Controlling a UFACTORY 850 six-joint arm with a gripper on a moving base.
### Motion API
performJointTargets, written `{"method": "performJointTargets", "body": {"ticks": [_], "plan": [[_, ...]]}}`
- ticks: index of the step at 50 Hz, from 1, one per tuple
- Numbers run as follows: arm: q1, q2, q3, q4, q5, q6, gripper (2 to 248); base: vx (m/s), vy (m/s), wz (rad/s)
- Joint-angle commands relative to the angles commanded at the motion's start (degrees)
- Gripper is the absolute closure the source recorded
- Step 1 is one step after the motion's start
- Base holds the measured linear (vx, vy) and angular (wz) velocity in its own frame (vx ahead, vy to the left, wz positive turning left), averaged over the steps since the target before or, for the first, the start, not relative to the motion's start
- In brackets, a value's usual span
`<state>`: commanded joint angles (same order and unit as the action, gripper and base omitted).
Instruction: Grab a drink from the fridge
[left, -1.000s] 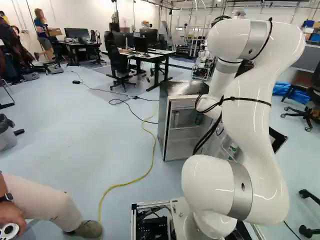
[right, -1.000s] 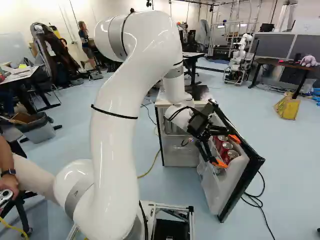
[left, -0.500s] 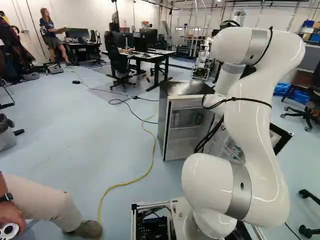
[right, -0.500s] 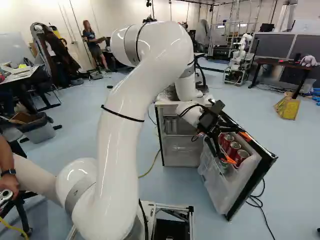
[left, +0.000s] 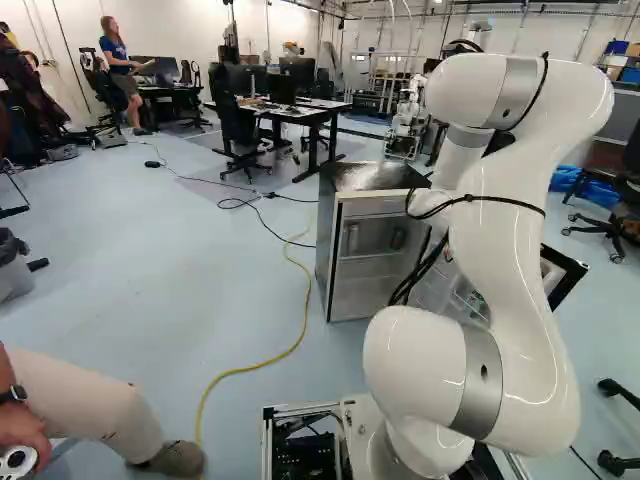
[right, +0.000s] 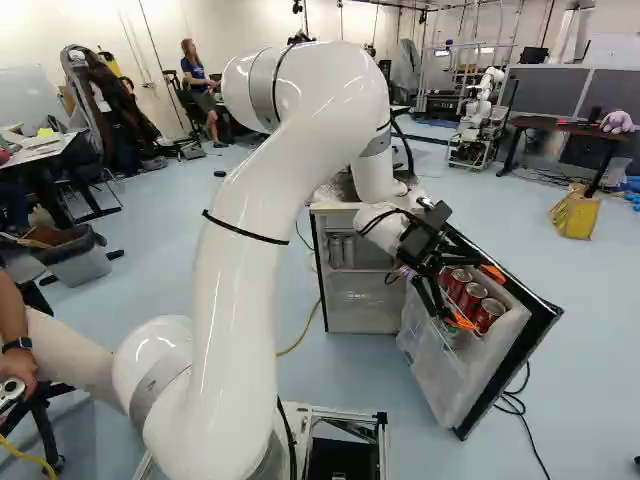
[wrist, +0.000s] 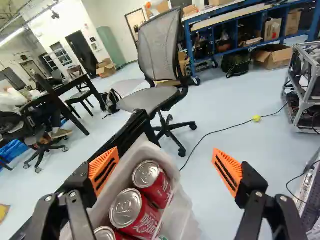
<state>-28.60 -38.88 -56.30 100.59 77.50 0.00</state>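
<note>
In the right base view my gripper (right: 477, 297) is at the fridge's opened door (right: 508, 378). Its fingers stand wide apart in the wrist view, and nothing is gripped by the gripper (wrist: 165, 170). One orange pad (wrist: 104, 171) overlaps the door's dark edge and bin rim; the other pad (wrist: 228, 171) is out past the bin's opposite side. Red drink cans (wrist: 134, 215) stand upright in a row in the translucent door bin (wrist: 182, 215), under and between the fingers. Whether either finger touches the bin, I cannot tell. The fridge (left: 325, 250) stands behind the arm's forearm.
Two grey cans (right: 342, 251) are on a shelf inside the fridge. An office chair (wrist: 150, 97) stands beyond the door. A black cable (right: 520, 405) lies by the door's foot, a yellow one (left: 272, 362) left of the fridge. Another robot (right: 480, 120) is farther back.
The door has swung wider, its cans moving with it toward the right of the right base view. My gripper has shifted the same way, alongside the bin. The base has stayed put.
</note>
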Motion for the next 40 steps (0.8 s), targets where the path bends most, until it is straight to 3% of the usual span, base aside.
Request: {"method": "performJointTargets", "body": {"ticks": [21, 40], "plan": [[1.87, 4.15, 8.58, -7.93, 0.00, 0.00, 3, 0.000, 0.000, 0.000], [3.83, 8.32, 16.49, -18.23, 0.00, 0.00, 3, 0.000, 0.000, 0.000]]}}
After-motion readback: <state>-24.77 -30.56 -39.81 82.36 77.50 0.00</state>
